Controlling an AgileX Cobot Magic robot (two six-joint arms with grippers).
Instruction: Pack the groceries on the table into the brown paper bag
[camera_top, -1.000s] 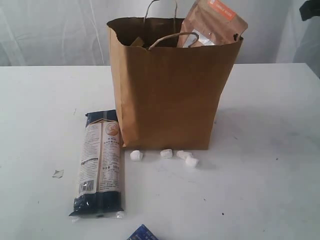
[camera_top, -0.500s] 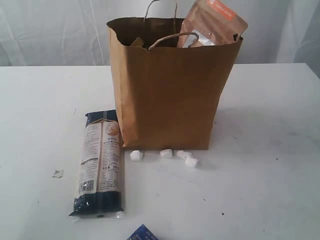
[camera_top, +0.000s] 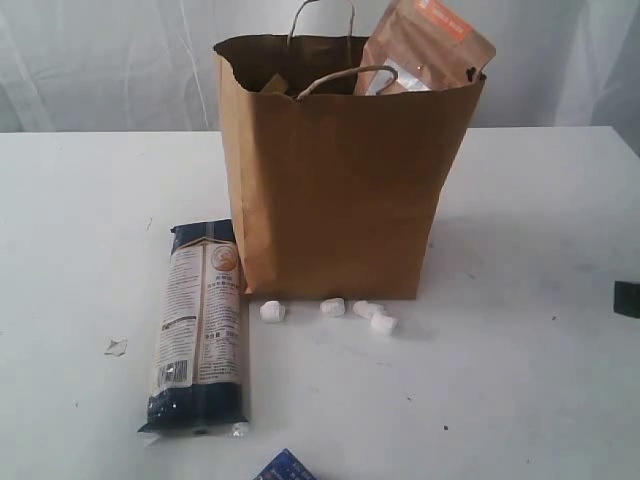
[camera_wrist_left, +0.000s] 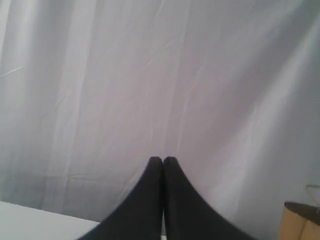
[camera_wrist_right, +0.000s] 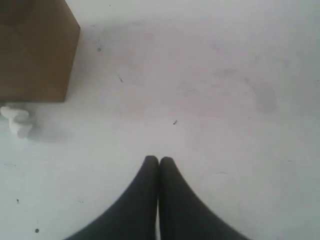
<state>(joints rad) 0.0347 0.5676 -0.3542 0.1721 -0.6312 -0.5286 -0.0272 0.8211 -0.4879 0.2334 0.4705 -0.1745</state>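
Observation:
The brown paper bag (camera_top: 340, 170) stands upright mid-table, the kraft pouch with orange label (camera_top: 425, 45) poking out of its top. The long dark-blue-and-white pasta packet (camera_top: 200, 325) lies flat on the table (camera_top: 530, 380) to the bag's front left. My right gripper (camera_wrist_right: 159, 160) is shut and empty above bare tabletop to the right of the bag (camera_wrist_right: 32, 50); only a dark sliver (camera_top: 628, 298) of it shows at the exterior view's right edge. My left gripper (camera_wrist_left: 163, 160) is shut, empty, facing the white curtain, with a bag corner (camera_wrist_left: 300, 222) beside it. The jars, bottle and carton are hidden.
Several small white lumps (camera_top: 330, 310) lie at the bag's front foot, seen also as white lumps (camera_wrist_right: 17, 120) by the right wrist. A blue object's corner (camera_top: 285, 467) pokes in at the front edge. A small scrap (camera_top: 116, 347) lies left of the packet.
The dark arm part at the upper right a second ago left the view; a dark sliver of the right gripper now shows lower at the right edge. Bag and packet stayed still.

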